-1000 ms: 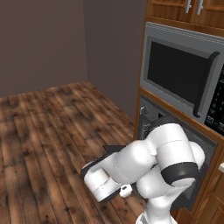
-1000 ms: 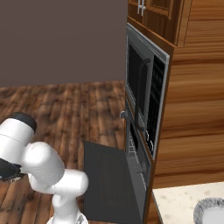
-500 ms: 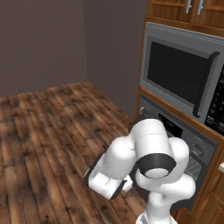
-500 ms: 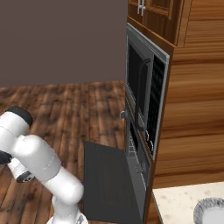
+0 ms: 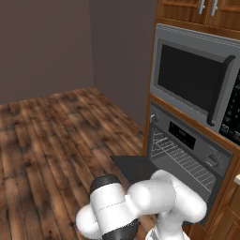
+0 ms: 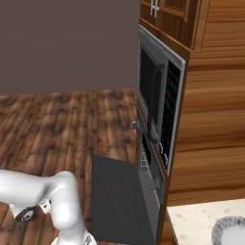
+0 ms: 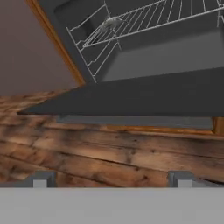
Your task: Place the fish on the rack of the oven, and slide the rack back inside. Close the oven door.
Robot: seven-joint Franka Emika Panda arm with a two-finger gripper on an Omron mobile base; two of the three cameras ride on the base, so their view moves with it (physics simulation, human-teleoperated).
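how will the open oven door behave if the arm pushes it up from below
The oven door lies flat open as a wide panel, so it probably swings up stiffly as one piece. It looks thin but likely heavy. Its smooth underside may let fingers slip.

Rack: silvery wire grid inside open oven, level. Fish lies on rack near its left end in hand view. Table: pale top at lower right, round grey plate on it.
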